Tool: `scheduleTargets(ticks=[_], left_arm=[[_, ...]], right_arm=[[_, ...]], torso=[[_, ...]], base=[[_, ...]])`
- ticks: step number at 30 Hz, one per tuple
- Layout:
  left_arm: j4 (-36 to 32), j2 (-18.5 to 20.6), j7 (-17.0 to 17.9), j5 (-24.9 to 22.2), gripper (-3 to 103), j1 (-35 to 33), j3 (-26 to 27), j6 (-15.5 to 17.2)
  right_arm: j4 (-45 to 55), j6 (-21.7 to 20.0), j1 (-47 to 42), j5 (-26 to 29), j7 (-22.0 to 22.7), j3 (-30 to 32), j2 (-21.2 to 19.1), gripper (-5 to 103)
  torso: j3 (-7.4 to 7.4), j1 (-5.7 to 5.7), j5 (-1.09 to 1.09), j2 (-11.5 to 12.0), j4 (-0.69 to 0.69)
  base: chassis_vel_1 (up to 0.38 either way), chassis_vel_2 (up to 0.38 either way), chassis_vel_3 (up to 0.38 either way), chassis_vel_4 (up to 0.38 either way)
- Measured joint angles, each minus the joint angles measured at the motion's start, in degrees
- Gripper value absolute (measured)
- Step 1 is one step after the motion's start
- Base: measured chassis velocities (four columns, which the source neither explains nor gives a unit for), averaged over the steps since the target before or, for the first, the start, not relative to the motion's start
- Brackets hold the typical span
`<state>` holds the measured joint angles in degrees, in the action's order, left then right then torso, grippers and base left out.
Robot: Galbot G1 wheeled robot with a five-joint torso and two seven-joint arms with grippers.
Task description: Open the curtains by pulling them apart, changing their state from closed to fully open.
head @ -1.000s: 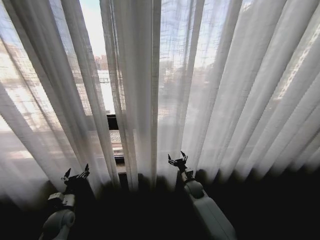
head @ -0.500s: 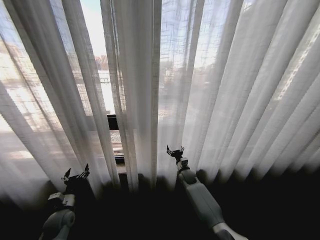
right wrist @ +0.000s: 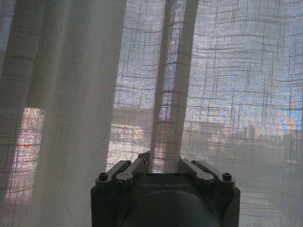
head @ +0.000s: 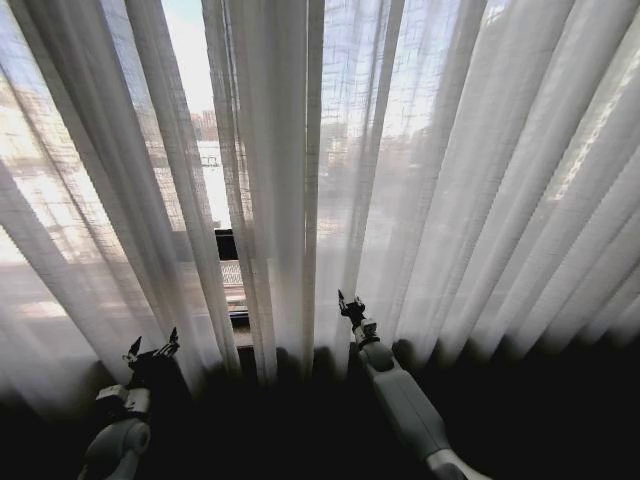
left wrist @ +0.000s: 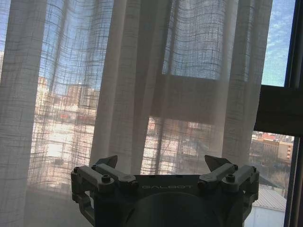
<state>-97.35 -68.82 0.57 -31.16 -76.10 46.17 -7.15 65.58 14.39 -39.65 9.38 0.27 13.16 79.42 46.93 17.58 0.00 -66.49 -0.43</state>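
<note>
The sheer curtains (head: 440,170) hung across the window with a narrow gap baring the black window frame (head: 226,244), the right hand (head: 348,303) reached up and was closing on a pleat beside that gap, and the left hand (head: 152,348) waited low, fingers spread.

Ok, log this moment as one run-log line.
curtains: mostly closed, narrow gap left of centre | right pincer: closing on curtain fold | left pincer: open, low, facing left panel
</note>
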Motion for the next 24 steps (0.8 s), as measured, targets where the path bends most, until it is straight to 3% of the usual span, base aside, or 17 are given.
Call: scheduleTargets(ticks=[1,5,24], left_arm=[[0.00,0.00,0.00,0.00,100,0.00,0.00,0.00],[0.00,0.00,0.00,0.00,100,0.00,0.00,0.00],[0.00,0.01,0.00,0.00,100,0.00,0.00,0.00]], right_arm=[[0.00,0.00,0.00,0.00,0.00,0.00,0.00,24],[0.12,0.94,-0.41,0.39,-1.48,0.50,0.00,3],[-0.38,0.72,-0.68,1.65,-3.70,1.59,-1.65,0]], torso=[[0.00,0.00,0.00,0.00,0.00],[0.00,0.00,0.00,0.00,0.00],[0.00,0.00,0.00,0.00,0.01]], base=[[0.000,0.000,0.000,0.000],[0.000,0.000,0.000,0.000],[-0.016,-0.018,0.016,0.018]])
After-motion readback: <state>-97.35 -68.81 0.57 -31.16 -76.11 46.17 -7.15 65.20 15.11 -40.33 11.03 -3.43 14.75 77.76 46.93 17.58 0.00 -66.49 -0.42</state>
